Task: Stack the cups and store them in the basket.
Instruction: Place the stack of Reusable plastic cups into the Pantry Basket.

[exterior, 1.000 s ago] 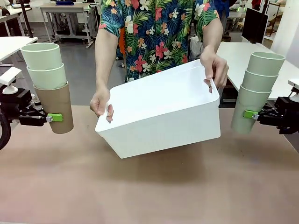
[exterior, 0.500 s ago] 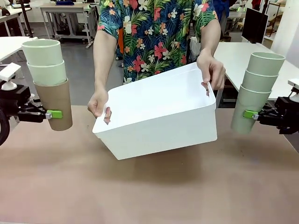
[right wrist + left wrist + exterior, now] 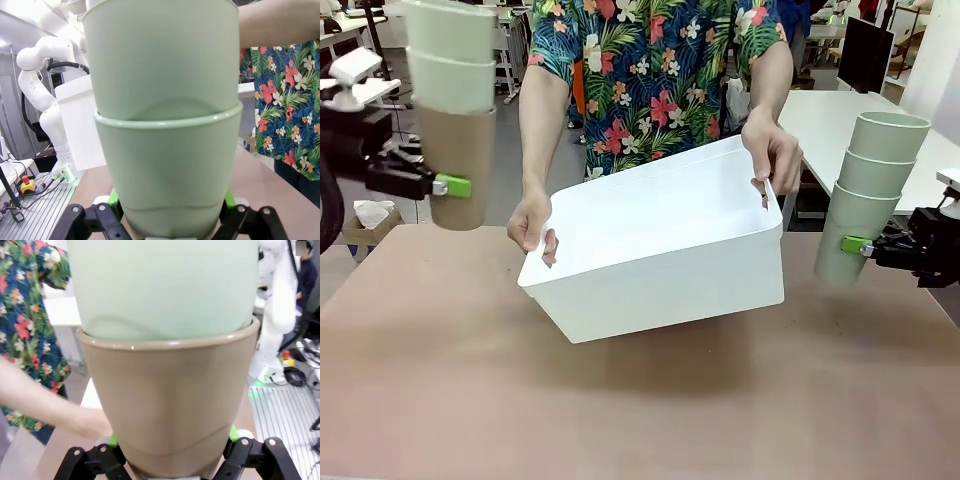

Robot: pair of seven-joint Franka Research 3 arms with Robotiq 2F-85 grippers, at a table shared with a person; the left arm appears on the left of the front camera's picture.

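Tan cup (image 3: 460, 165) forms the btm of the L stack (image 3: 453, 100), w/ two mint cups (image 3: 450, 70) nested in it, rims up. The top one runs off the upper edge of the front view. L gripper (image 3: 448, 186) is clamped on the tan cup low on its wall, one green pad showing. It holds the stack upright in the air, high above the table's (image 3: 620, 410) L edge. In the L wrist view the fingers (image 3: 102, 460) press both sides of the tan cup (image 3: 170, 400), w/ a mint cup (image 3: 165, 285) seated in it.

R gripper (image 3: 865, 245) grips the R stack (image 3: 868, 190) by its lowest cup: three mint cups nested, upright, off the table near its R edge. In the R wrist view the R gripper (image 3: 170, 220) hugs that cup (image 3: 170, 175) on both sides.

Basket (image 3: 665, 260) hangs in mid-air btwn the two stacks, apart from both, over the table's far middle. A person holds it w/ one hand (image 3: 535, 222) at the L end and the other (image 3: 772, 150) at the R end handle. It is tilted, R end higher than L, open side up. Its white wall (image 3: 80, 125) also shows beside the cups in the R wrist view.
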